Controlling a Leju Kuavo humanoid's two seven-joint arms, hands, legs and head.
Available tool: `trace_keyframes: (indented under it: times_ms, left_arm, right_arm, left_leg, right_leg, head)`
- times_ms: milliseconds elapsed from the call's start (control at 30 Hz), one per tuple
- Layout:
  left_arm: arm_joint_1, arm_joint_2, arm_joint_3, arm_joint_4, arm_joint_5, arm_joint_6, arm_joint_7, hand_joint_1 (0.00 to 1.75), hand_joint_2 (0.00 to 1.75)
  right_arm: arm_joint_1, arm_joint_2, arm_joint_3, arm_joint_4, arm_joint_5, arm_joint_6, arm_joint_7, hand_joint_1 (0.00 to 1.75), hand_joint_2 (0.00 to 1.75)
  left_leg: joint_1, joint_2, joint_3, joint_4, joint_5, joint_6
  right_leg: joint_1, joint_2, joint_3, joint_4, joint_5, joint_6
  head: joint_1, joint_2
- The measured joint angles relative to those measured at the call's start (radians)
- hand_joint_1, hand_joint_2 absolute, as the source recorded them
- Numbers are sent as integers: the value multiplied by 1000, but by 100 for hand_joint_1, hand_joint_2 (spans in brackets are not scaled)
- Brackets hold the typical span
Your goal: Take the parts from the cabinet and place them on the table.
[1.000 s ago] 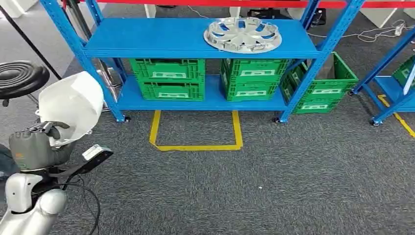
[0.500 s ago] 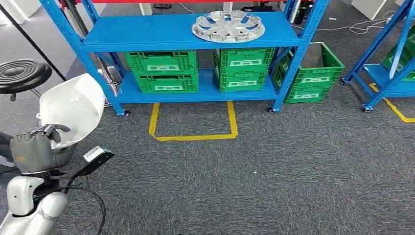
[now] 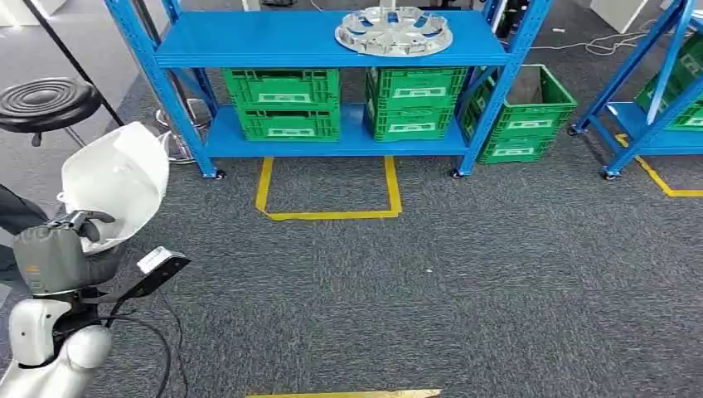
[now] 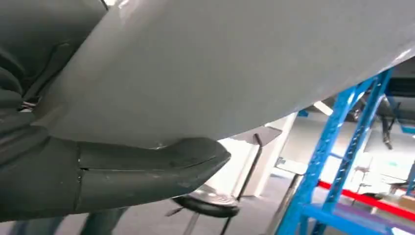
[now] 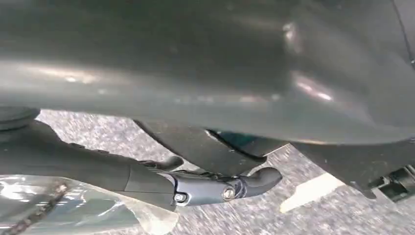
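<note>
The left hand (image 3: 62, 249) grips a white curved shell part (image 3: 116, 178) low at the left of the head view, fingers (image 3: 87, 222) hooked over its lower rim, the part tilted up and away from the wrist; in the left wrist view the same pale part (image 4: 235, 63) spreads above the thick grey thumb (image 4: 147, 169) pressed under it. Ahead stands the blue cabinet (image 3: 332, 41), an open rack on blue uprights. On its upper shelf lies a silver wheel cover (image 3: 395, 30), flat, toward the right half. On the lower shelf sit stacked green crates, one pair on the left (image 3: 283, 104) and one pair on the right (image 3: 412, 102), close together with a narrow gap between them. Two more green crates stand stacked on the carpet just beside the cabinet's right upright. Yellow floor tape (image 3: 330, 211) marks an open-topped box on the grey carpet in front of the cabinet, and a second yellow strip (image 3: 348, 393) lies at the near edge of the head view. A black round stool (image 3: 46, 101) stands to the left of the cabinet, near the held part. A second blue rack (image 3: 655, 99) with a green crate stands well to the right. The right wrist view shows dark fingers (image 5: 244, 183) of the right hand over carpet, with crinkled clear plastic beside them; whether they are apart or closed on something I cannot tell.
</note>
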Motion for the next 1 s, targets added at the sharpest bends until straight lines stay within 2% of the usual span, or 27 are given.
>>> trace_keyframes:
  times_ms: [33,67,100,133,167,200,233,267,300,367,400,467,500,533,567,600,633,667,700,733,800,833,867,933,1000]
  left_arm:
    - [0,0,0,0,0,0,0,175,175]
    - [1,0,0,0,0,0,0,175,175]
    - [1,0,0,0,0,0,0,175,175]
    - [1,0,0,0,0,0,0,175,175]
    - [1,0,-1,0,0,0,0,175,175]
    - [1,0,-1,0,0,0,0,175,175]
    - [0,0,-1,0,0,0,0,175,175]
    - [0,-1,-1,0,0,0,0,175,175]
    - [0,-1,-1,0,2,0,0,175,175]
    - [2,-1,-3,0,3,0,0,175,175]
    - [3,0,-3,1,3,0,0,175,175]
    - [3,0,-3,2,3,0,0,175,175]
    - [3,0,-4,3,3,0,0,175,175]
    - [3,0,-4,5,3,0,0,175,175]
    - [4,1,-4,6,3,0,0,175,175]
    - [5,1,-5,6,3,0,0,175,175]
    - [5,1,-5,6,3,0,-1,175,175]
    - [4,2,-5,6,3,0,-1,175,175]
    - [3,2,-5,6,3,0,-2,175,175]
    - [3,2,-5,6,3,0,-2,175,175]
    - [2,4,-5,6,3,0,-2,175,175]
    - [2,4,-5,6,3,0,-2,175,175]
    - [1,4,-5,6,3,0,-2,175,175]
    - [3,4,-5,7,3,0,-2,175,175]
    - [3,3,-5,7,3,0,-2,175,175]
  right_arm:
    - [-1,0,0,0,0,0,0,0,0]
    - [-1,0,0,0,0,0,0,0,0]
    - [1,0,0,0,0,0,0,0,0]
    - [1,0,0,0,0,1,0,0,0]
    - [1,0,0,0,0,2,0,0,0]
    - [0,0,0,0,1,2,0,0,0]
    - [3,0,0,0,3,2,0,0,0]
    - [4,0,0,0,3,2,0,0,0]
    - [4,0,0,0,3,2,-1,0,0]
    - [9,0,0,0,3,2,-1,0,0]
    - [9,0,0,0,3,2,-1,0,0]
    - [9,0,0,0,5,2,-2,0,0]
    - [9,0,0,0,10,1,-2,0,0]
    - [10,0,0,0,14,0,-3,0,0]
    - [10,0,0,0,16,-1,-3,0,0]
    - [10,0,0,0,17,-2,-5,0,0]
    - [10,0,0,0,18,-2,-8,0,0]
    - [9,0,0,0,19,-2,-10,0,0]
    - [10,2,0,0,21,-2,-11,0,0]
    - [10,3,0,0,21,-2,-12,0,0]
    - [9,4,0,0,22,-1,-14,0,0]
    - [9,5,0,0,22,-1,-14,0,0]
    - [10,5,0,0,23,-2,-15,0,0]
    - [9,5,0,0,24,-2,-15,0,0]
    - [9,5,0,0,25,-2,-16,0,0]
  left_leg:
    - [0,0,-17,2,14,-2]
    - [1,0,-37,4,28,-5]
    - [2,0,-57,7,41,-8]
    - [4,0,-75,12,53,-12]
    - [5,0,-91,18,64,-18]
    - [1,-2,-99,24,73,-25]
    - [1,-3,-105,28,82,-31]
    - [1,-2,-106,24,97,-37]
    - [2,-1,-107,18,105,-44]
    - [8,-2,-111,14,108,-58]
    - [9,-4,-120,37,54,-61]
    - [9,-5,-143,166,-83,-66]
    - [9,-5,-156,241,-121,-68]
    - [9,-5,-164,304,-128,-68]
    - [9,-5,-158,329,-109,-67]
    - [9,-6,-130,310,-77,-63]
    - [7,-6,-80,241,-49,-56]
    - [2,-7,-13,142,-30,-44]
    - [-4,-7,35,60,-41,-27]
    - [-4,-5,58,27,-52,-22]
    - [-10,-6,55,12,-53,-20]
    - [-8,-6,55,3,-50,-27]
    - [-8,-6,51,4,-48,-32]
    - [-11,-6,47,5,-45,-29]
    - [-12,-5,41,9,-41,-24]
  right_leg:
    - [-1,0,0,50,0,3]
    - [-3,0,17,65,31,6]
    - [-5,0,51,41,76,8]
    - [-8,0,104,-19,113,10]
    - [-11,0,175,-112,122,11]
    - [-13,3,234,-209,75,15]
    - [-7,8,283,-281,51,5]
    - [-7,6,261,-273,49,-8]
    - [-2,7,254,-270,51,-16]
    - [-6,1,241,-274,70,-43]
    - [-5,-1,231,-274,80,-52]
    - [-2,-3,210,-273,102,-59]
    - [0,-4,199,-271,111,-60]
    - [2,-4,193,-269,119,-61]
    - [4,-3,183,-266,128,-61]
    - [7,-3,170,-262,136,-60]
    - [9,-2,162,-261,141,-60]
    - [12,-2,159,-259,144,-57]
    - [10,-3,157,-259,147,-56]
    - [15,-3,152,-256,151,-51]
    - [10,-5,145,-256,159,-39]
    - [14,-6,141,-252,152,-43]
    - [14,-6,137,-254,160,-63]
    - [11,-6,135,-256,166,-49]
    - [9,-5,133,-258,172,-41]
  head:
    - [1,0]
    - [0,0]
    - [0,0]
    - [0,0]
    - [0,0]
    - [2,0]
    - [0,0]
    - [-1,0]
    - [2,0]
    - [0,0]
    - [-1,0]
    - [-5,0]
    - [-6,0]
    - [-6,0]
    - [-6,0]
    - [-6,0]
    - [-6,0]
    - [-6,0]
    - [-5,0]
    - [-4,0]
    - [-8,0]
    - [-5,0]
    - [-6,0]
    - [-6,0]
    - [-5,0]
